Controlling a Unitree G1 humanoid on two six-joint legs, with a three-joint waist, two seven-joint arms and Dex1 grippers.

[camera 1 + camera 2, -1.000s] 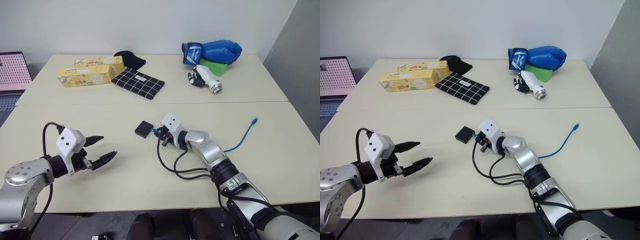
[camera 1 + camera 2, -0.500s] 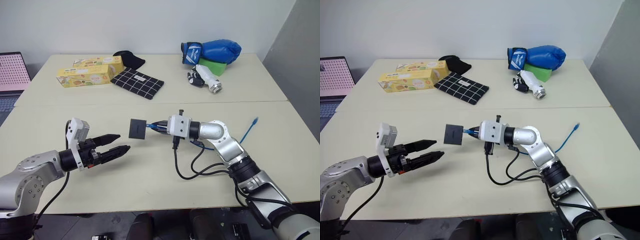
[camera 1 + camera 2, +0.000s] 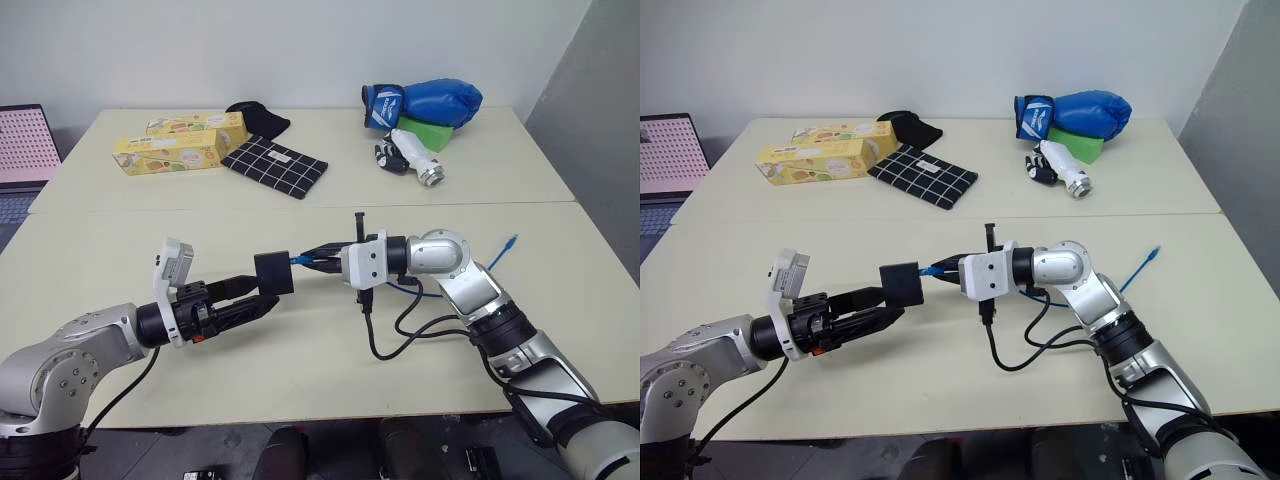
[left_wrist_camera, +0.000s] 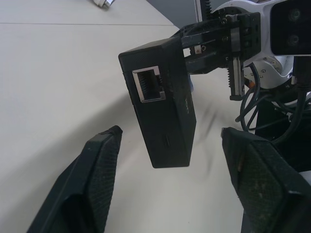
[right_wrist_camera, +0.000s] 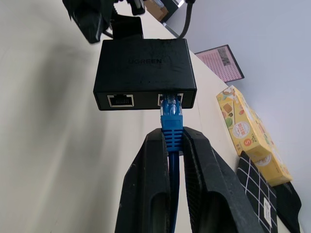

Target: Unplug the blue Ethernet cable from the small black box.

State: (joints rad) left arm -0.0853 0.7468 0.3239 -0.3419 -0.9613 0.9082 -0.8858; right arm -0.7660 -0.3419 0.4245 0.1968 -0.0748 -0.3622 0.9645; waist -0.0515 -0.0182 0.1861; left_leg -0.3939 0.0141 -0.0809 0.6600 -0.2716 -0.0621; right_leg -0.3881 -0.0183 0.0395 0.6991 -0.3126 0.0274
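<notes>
While the small black box (image 3: 273, 272) hangs in the air above the pale table (image 3: 120, 250), it is carried only by the blue Ethernet cable (image 5: 171, 124), whose plug sits in one of the two ports on the face turned toward the right gripper (image 3: 318, 255). That gripper's fingers are pinched shut on the cable's blue boot just behind the plug, so the box stands out from the fingertips toward the robot's left, with its broad face upright and its ports facing right. The cable's near part runs level from the box into the right gripper, then passes behind the right arm; the rest trails across the table to its free end (image 3: 511, 241) near the right edge. The left gripper (image 3: 256, 298) reaches in from the left with its two fingers partly open on either side of the box, one on each flank and not touching it; the left wrist view shows clear gaps on both sides and a third, empty port on the box's near end. There is one box and one blue cable. At the back of the table lie two yellow cartons (image 3: 170, 152), one checked cloth (image 3: 276, 166), one black cloth lump (image 3: 260, 117), one blue boxing glove (image 3: 422, 103) and one white-and-black robotic hand.
</notes>
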